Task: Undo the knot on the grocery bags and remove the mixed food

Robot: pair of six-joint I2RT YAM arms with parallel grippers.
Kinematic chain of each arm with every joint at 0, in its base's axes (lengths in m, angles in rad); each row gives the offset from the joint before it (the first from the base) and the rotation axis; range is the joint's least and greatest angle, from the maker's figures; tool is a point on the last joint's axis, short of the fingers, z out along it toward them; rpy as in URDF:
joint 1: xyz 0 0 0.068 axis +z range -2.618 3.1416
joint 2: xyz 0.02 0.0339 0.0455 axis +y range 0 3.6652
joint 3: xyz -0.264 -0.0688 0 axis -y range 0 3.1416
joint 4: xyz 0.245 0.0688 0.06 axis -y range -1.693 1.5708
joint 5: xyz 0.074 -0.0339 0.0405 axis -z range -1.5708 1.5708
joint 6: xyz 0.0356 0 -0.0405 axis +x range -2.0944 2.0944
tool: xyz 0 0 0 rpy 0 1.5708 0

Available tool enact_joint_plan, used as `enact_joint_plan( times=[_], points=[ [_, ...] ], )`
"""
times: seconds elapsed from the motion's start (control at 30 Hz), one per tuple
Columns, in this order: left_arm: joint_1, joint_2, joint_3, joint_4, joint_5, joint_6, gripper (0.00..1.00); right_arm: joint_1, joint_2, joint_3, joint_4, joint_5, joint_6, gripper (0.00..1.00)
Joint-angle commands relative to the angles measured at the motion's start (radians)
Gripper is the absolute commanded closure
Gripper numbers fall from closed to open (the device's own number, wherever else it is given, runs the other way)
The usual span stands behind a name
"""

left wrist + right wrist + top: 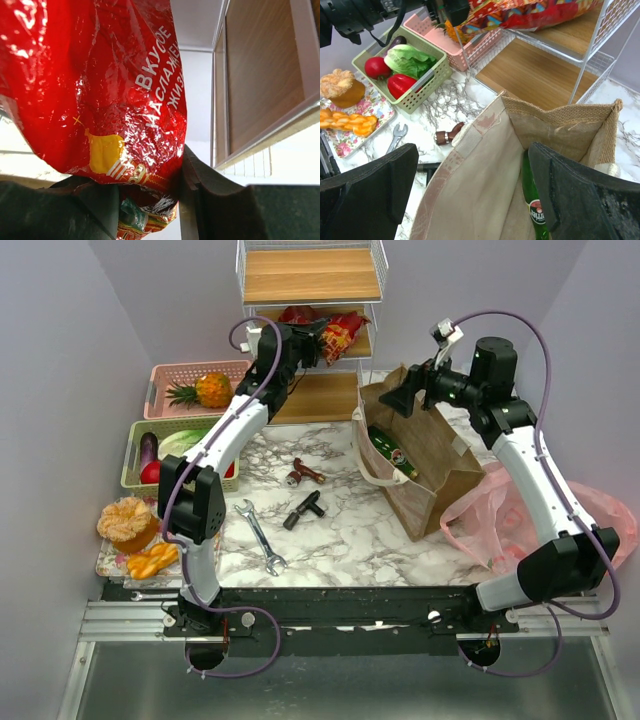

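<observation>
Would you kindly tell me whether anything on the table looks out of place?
Yes: a wrench and a black T-handled tool lie loose on the marble table, left of the brown paper bag; hand tools look odd among groceries.

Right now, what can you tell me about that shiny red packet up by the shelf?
The red snack packet is a crinkly, glossy foil bag, red with white Cyrillic lettering, a yellow patch and orange-green print at one end. It seems to rest on the wooden middle tier of the white wire shelf, tilted, with its lower edge pinched between the dark fingers of the left gripper.
</observation>
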Motion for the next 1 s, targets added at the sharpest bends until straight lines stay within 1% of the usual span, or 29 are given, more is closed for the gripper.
enact_joint_plan(
  times=[0.0, 0.13, 0.17, 0.2, 0.23, 0.27, 0.43, 0.47, 0.6, 0.67, 0.83, 0.97],
  points=[
    [-0.024, 0.044, 0.102, 0.032, -0.21, -0.086, 1.0, -0.003, -0.043, 0.008, -0.051, 0.024, -0.053, 0.01],
    [-0.023, 0.082, 0.135, 0.042, -0.246, -0.045, 0.9, -0.003, -0.055, 0.004, -0.067, 0.034, -0.066, 0.01],
    [-0.02, 0.09, 0.139, 0.052, -0.247, -0.02, 0.85, -0.003, -0.055, 0.003, -0.069, 0.035, -0.069, 0.01],
    [-0.016, 0.098, 0.139, 0.077, -0.245, 0.015, 0.76, -0.003, -0.056, 0.002, -0.071, 0.035, -0.072, 0.0],
    [-0.009, 0.101, 0.133, 0.097, -0.234, 0.047, 0.7, -0.003, -0.056, 0.003, -0.071, 0.035, -0.073, 0.0],
    [-0.003, 0.097, 0.12, 0.112, -0.223, 0.073, 0.61, -0.003, -0.056, 0.004, -0.071, 0.035, -0.075, 0.0],
    [0.014, 0.023, -0.006, 0.154, -0.139, 0.094, 0.42, -0.003, -0.057, 0.004, -0.068, 0.033, -0.082, 0.0],
    [0.013, 0.006, -0.033, 0.167, -0.133, 0.096, 0.36, -0.004, -0.058, 0.003, -0.065, 0.032, -0.079, 0.0],
    [0.0, -0.066, -0.115, 0.189, -0.114, 0.096, 0.16, -0.003, -0.065, -0.012, -0.044, 0.024, -0.068, 0.0],
    [-0.01, -0.09, -0.148, 0.187, -0.113, 0.093, 0.02, -0.004, -0.07, -0.019, -0.035, 0.024, -0.064, 0.0],
    [-0.033, -0.153, -0.246, 0.155, -0.104, 0.069, 0.02, -0.003, -0.09, -0.038, -0.025, 0.026, -0.062, 0.0],
    [-0.046, -0.221, -0.328, 0.116, -0.076, 0.022, 0.01, -0.003, -0.112, -0.059, -0.024, 0.037, -0.067, 0.0]
  ],
)
